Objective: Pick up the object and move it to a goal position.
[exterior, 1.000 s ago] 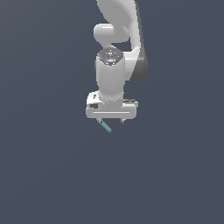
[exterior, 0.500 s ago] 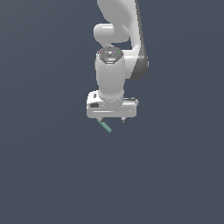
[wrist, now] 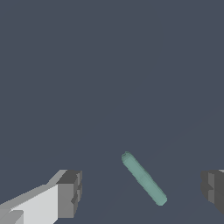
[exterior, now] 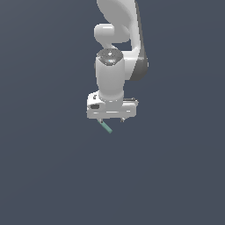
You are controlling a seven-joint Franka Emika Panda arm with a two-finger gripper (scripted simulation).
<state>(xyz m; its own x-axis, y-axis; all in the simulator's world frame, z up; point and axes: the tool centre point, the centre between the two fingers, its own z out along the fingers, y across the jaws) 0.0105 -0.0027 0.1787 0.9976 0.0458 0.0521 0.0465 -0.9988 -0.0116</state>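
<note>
Gripper (wrist: 140,192) spread wide, holding nothing. Teal stick (wrist: 144,178) lies between fingers (wrist: 70,192), nearer one side, skewed to closing line. I judge: centre over stick, square wrist across its length, descend, then close.

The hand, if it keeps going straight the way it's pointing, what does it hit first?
Most likely the teal stick. In the wrist view it lies between the fingers of the open hand, touching neither. How far ahead it sits is unclear. In the exterior view it shows just under the hand.
</note>
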